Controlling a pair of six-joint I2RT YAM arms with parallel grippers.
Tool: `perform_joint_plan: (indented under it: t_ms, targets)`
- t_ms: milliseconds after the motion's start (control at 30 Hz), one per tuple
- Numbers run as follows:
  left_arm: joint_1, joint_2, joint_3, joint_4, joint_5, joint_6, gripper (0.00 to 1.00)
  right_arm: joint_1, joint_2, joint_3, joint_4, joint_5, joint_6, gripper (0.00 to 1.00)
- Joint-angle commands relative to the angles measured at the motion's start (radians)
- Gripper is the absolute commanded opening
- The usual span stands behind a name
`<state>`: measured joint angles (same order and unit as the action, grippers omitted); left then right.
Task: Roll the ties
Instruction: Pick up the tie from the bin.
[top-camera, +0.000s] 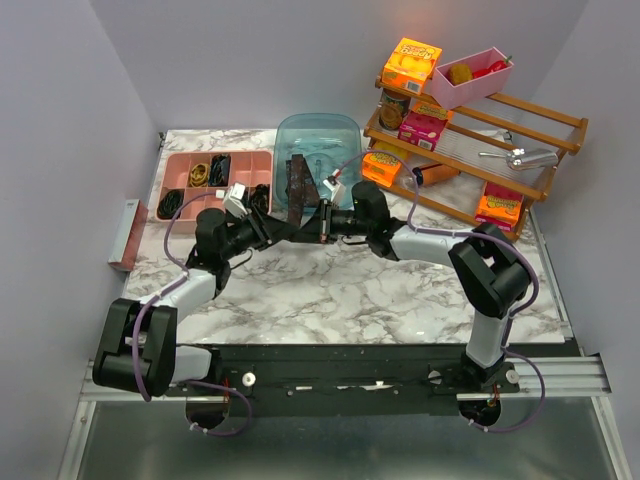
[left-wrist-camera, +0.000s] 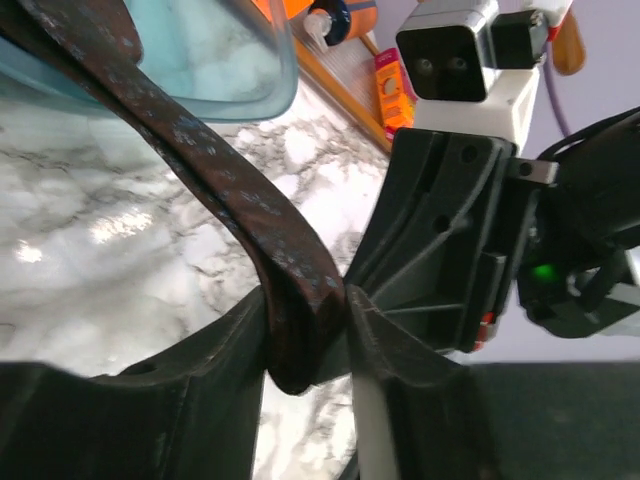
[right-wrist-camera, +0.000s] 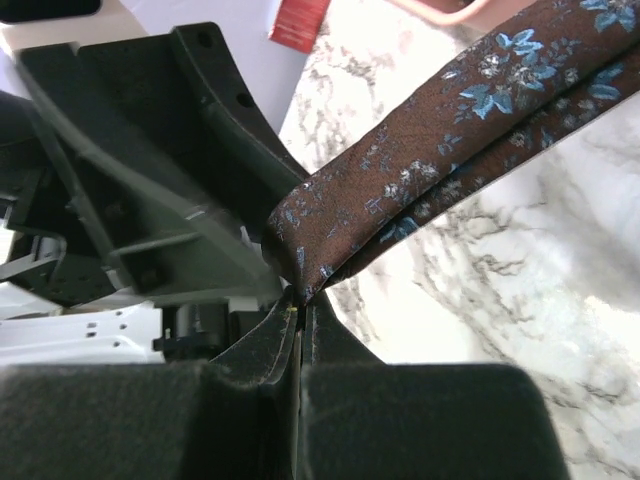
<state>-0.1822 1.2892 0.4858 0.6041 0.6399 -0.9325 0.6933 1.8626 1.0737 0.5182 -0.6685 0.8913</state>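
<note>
A dark brown tie (top-camera: 297, 180) with small blue flowers hangs out of the teal bin (top-camera: 320, 140) and runs down to where both grippers meet above the marble. In the left wrist view, the tie (left-wrist-camera: 200, 150) ends in a folded loop, and my left gripper (left-wrist-camera: 308, 335) has its jaws closing on both sides of that loop. My right gripper (right-wrist-camera: 300, 295) is shut on the tie (right-wrist-camera: 470, 110) at a pinched edge of the fold. From above, the left gripper (top-camera: 283, 229) and right gripper (top-camera: 312, 226) face each other, almost touching.
A pink compartment tray (top-camera: 180, 165) at the back left holds dark coils (top-camera: 218, 170). A wooden rack (top-camera: 500, 150) with orange and pink boxes stands at the back right, a pink basket (top-camera: 468, 78) on top. The right gripper's body (left-wrist-camera: 450, 230) fills the right side of the left wrist view.
</note>
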Motion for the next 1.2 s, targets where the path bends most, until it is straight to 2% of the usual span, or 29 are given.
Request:
perform_joint_plan:
  t_ms: [0,33,100,133,200,233,300,333,433,533,867,967,1067,1100,1167]
  targets:
    - [0.007,0.001,-0.018,0.034,-0.028,0.004,0.3,0.003,-0.006,-0.011,0.091,-0.069,0.031,0.09]
    - [0.007,0.007,-0.016,0.036,-0.025,0.003,0.19,0.003,-0.008,-0.011,0.095,-0.074,0.031,0.1]
    - [0.007,0.013,-0.013,0.042,-0.022,0.0,0.1,0.003,-0.009,-0.012,0.112,-0.083,0.029,0.12]
    - [0.007,0.016,-0.012,0.043,-0.017,-0.003,0.07,0.003,-0.013,-0.015,0.114,-0.085,0.029,0.22]
    - [0.007,0.015,-0.009,0.048,-0.016,-0.005,0.05,0.002,-0.032,-0.03,0.117,-0.077,0.015,0.34]
    - [0.007,0.009,-0.009,0.049,-0.013,-0.003,0.03,0.0,-0.042,-0.038,0.117,-0.072,0.012,0.47]
    - [0.007,0.002,-0.003,0.042,-0.006,0.001,0.01,-0.014,-0.071,-0.058,0.117,-0.048,0.011,0.59]
    - [0.007,-0.008,-0.001,0.037,-0.002,0.004,0.01,-0.021,-0.077,-0.076,0.117,-0.037,0.018,0.72]
    - [0.007,-0.031,-0.003,0.029,0.018,0.009,0.0,-0.073,-0.091,-0.118,0.18,-0.045,0.081,0.86]
    - [0.007,-0.057,-0.01,0.029,0.046,0.012,0.0,-0.106,-0.079,-0.12,0.23,-0.054,0.129,0.91]
    - [0.007,-0.149,-0.021,-0.041,0.086,0.026,0.0,-0.107,0.044,-0.047,0.359,-0.103,0.285,0.9]
    - [0.007,-0.205,0.017,-0.11,0.08,0.031,0.0,-0.109,0.011,-0.044,0.281,-0.079,0.224,0.91]
    - [0.007,-0.257,0.112,-0.237,0.069,0.079,0.0,-0.107,-0.052,-0.024,0.114,-0.033,0.114,0.96]
    - [0.007,-0.266,0.169,-0.307,0.064,0.095,0.0,-0.107,-0.069,-0.014,-0.014,-0.008,0.079,0.98]
    - [0.007,-0.287,0.227,-0.374,0.063,0.144,0.0,-0.107,-0.117,0.034,-0.142,0.035,-0.037,1.0]
